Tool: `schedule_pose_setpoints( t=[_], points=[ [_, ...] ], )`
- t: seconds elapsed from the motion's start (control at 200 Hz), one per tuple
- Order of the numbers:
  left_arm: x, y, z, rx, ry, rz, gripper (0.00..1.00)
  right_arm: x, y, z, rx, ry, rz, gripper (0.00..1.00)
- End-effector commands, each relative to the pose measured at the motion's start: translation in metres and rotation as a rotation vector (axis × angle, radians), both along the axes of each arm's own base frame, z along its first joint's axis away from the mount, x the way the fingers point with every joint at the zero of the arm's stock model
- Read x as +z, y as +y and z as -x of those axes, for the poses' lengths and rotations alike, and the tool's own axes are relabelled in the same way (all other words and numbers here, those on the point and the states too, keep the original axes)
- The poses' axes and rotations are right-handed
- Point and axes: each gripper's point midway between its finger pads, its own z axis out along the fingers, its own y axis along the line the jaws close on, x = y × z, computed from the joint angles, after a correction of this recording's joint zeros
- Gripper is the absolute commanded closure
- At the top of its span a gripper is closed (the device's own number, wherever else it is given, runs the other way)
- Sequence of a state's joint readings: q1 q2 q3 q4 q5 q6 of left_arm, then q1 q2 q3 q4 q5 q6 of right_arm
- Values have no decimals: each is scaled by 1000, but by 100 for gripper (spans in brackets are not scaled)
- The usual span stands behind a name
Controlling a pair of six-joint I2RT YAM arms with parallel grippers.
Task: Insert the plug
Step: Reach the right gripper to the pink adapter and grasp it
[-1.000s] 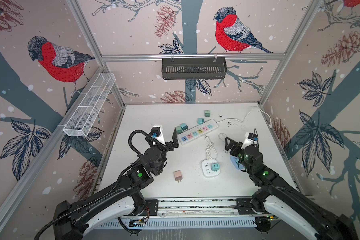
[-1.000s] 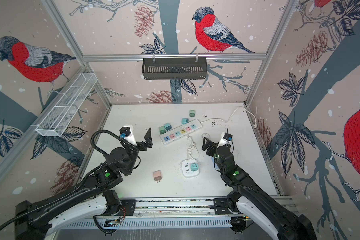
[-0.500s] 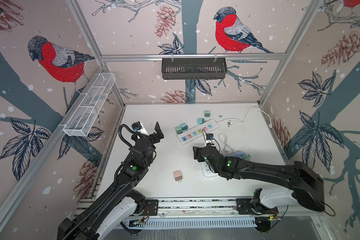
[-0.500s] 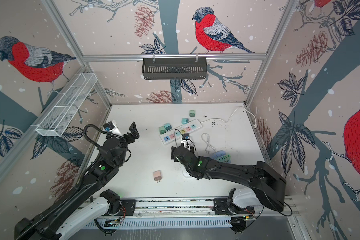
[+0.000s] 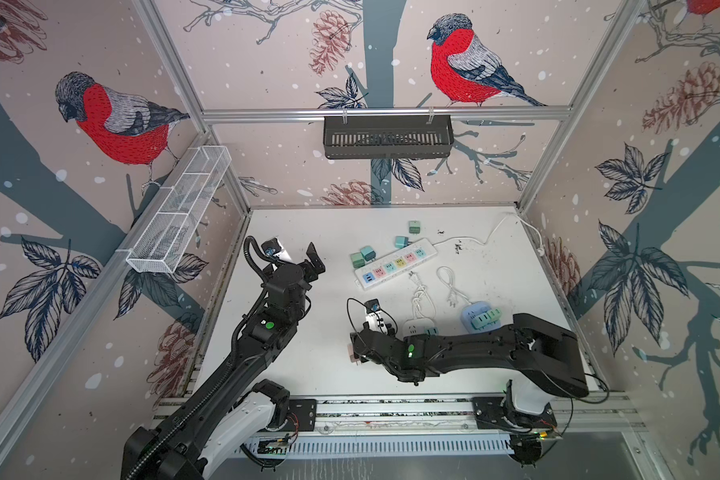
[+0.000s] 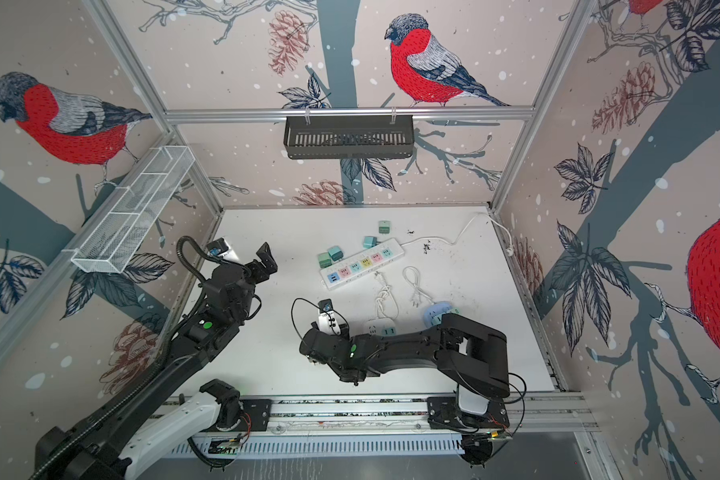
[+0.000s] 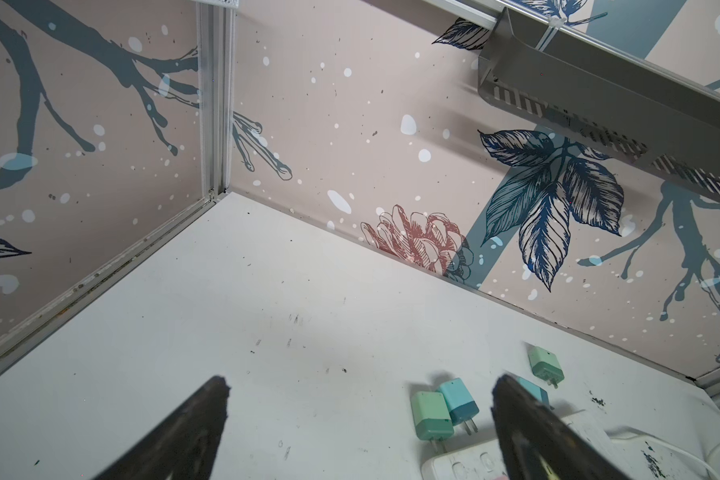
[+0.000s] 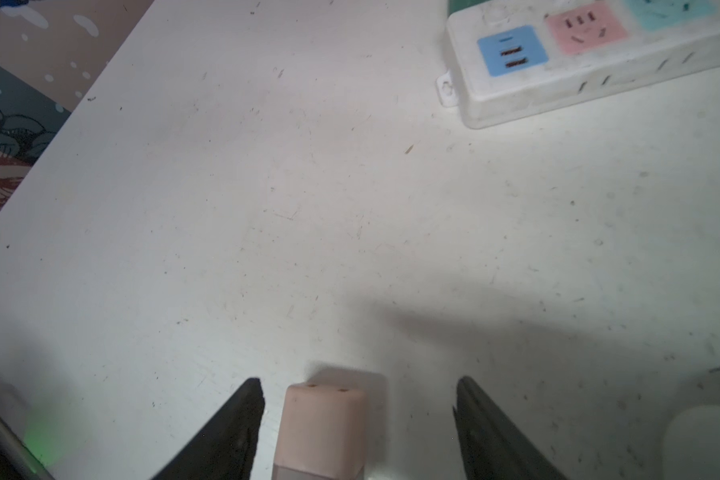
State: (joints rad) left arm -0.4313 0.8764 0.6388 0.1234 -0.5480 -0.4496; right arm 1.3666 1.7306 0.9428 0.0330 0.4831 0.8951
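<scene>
Carries the right gripper a long way inside one second: from a raised, folded-back pose at the right side of the table to a low reach across the front middle. Lands it around the pink plug, lying on the same spot as in the earlier views (no sign of a shift in the plug itself). Swings the left gripper leftward too meanwhile, off from the near end of the power strip and back toward the left rear corner.

Points to the pick-up step, judging by this: plug bracketed but not lifted, strip well apart from it toward the back, insertion not begun.

Shows the right jaws partly open and straddling the plug — one finger just beside its flank with a thin gap, the opposite one clearly apart. Shows no contact and no grip yet in the wrist view; hides the plug almost wholly under the gripper body in both top views. Leaves the plug flat on the table, long axis running out between the fingers roughly toward the strip.

Shows the left jaws spread wide with nothing between them, hovering over bare table, with the teal and green chargers and the strip's end just beyond one fingertip.
</scene>
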Motion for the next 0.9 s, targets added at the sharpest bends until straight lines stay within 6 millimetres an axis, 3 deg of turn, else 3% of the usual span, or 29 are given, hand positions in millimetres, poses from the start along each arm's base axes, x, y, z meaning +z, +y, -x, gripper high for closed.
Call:
schedule_pose_setpoints(
  t=[0.0, 0.505, 0.896],
  points=[
    [7, -1, 1, -7, -16, 39, 2, -6, 9, 6, -9, 21, -13, 27],
    [18, 4, 0, 9, -24, -19, 2, -37, 31, 25, 58, 71, 41, 26],
    [23, -13, -11, -76, -54, -36, 2, -44, 34, 32, 104, 76, 85, 28]
  ],
)
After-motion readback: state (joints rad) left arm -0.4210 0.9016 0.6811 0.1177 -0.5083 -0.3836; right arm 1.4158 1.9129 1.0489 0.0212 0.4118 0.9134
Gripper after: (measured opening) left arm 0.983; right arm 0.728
